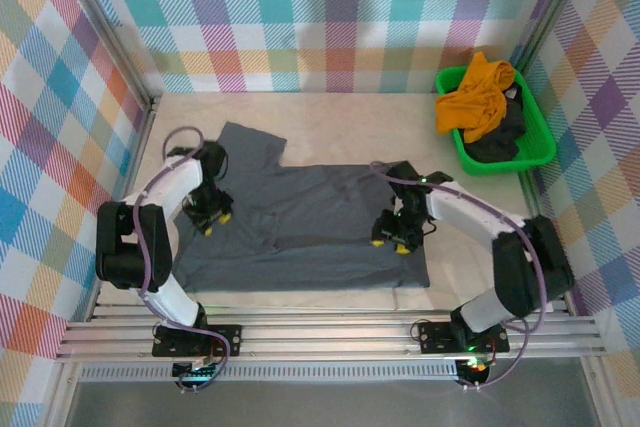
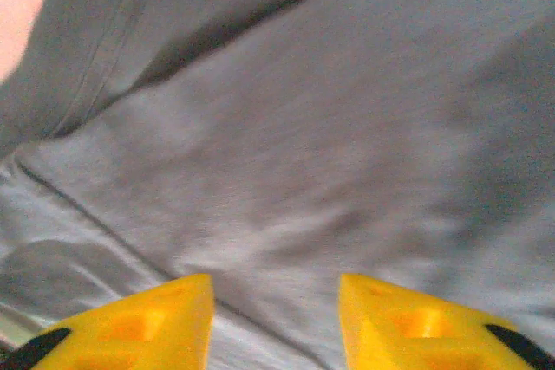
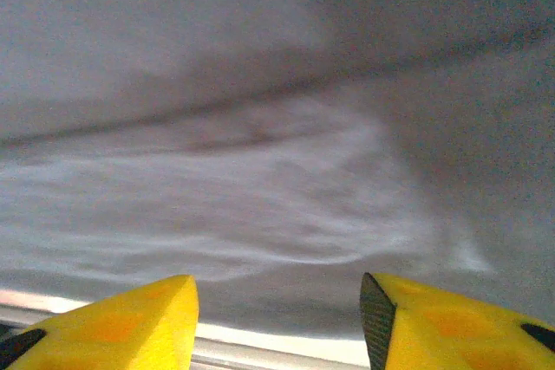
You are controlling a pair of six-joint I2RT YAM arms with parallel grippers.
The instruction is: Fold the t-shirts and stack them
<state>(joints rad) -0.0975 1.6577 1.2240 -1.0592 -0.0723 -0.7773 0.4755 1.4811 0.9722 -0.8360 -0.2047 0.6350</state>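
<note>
A large slate-grey t-shirt (image 1: 300, 232) lies spread flat on the table, one sleeve reaching toward the back left. My left gripper (image 1: 212, 217) stands over its left side; in the left wrist view its yellow fingers (image 2: 165, 322) are apart just above the grey cloth (image 2: 295, 153), with nothing between them. My right gripper (image 1: 393, 240) sits over the shirt's right part, open, and only wrinkled grey cloth (image 3: 260, 179) lies under its jaws. A mustard-orange t-shirt (image 1: 478, 92) and a dark charcoal one (image 1: 500, 137) lie bunched in the basket.
The green basket (image 1: 545, 137) stands at the back right, against the checked wall. Bare pale tabletop (image 1: 340, 122) runs behind the grey shirt. Metal rails (image 1: 320, 332) line the near edge by the arm bases.
</note>
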